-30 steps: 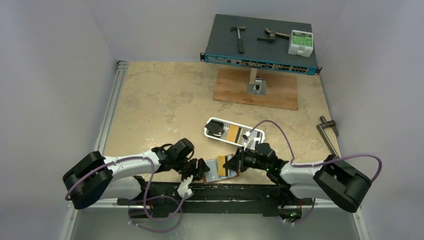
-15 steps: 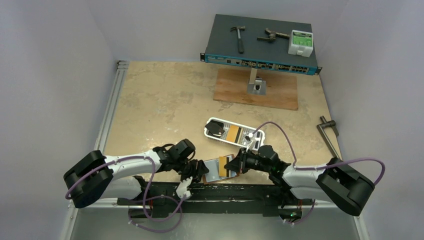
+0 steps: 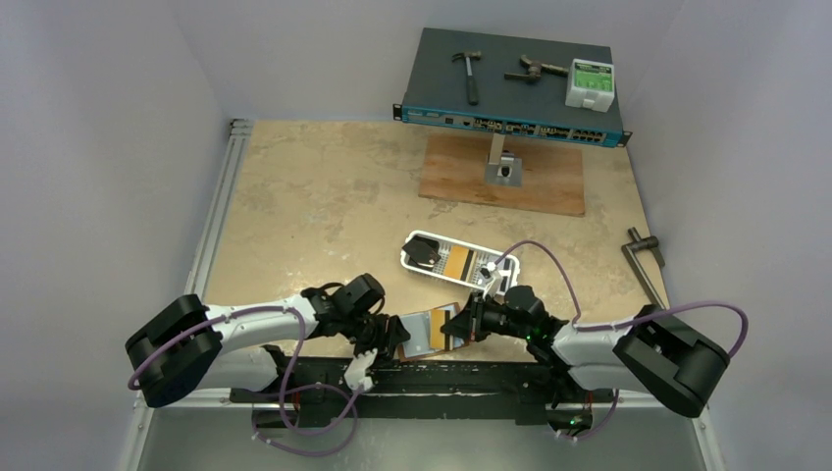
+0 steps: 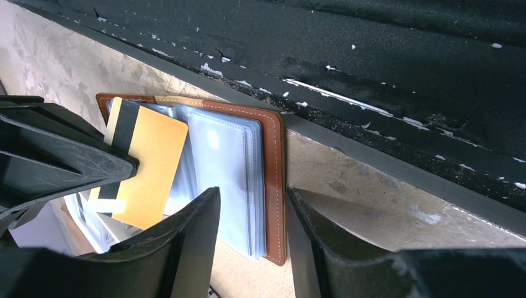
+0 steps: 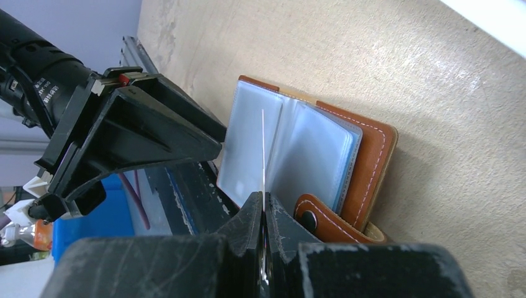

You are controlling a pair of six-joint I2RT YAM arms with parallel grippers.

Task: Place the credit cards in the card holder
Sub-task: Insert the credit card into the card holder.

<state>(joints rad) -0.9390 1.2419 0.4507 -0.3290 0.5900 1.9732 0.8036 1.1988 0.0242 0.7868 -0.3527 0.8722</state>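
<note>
Right wrist: right gripper (image 5: 263,214) pinches card (image 5: 263,155), edge seemingly touching card holder (image 5: 372,155).

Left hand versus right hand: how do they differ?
The left hand has its fingers apart, straddling the stitched edge of the brown card holder; the right hand is shut on an orange-yellow card. Left seems to hold nothing; right poises its card above the clear sleeves. Both are at the holder.

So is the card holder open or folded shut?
Open. The card holder lies spread on the table, clear sleeves fanned between its brown covers, snap tab undone.
</note>
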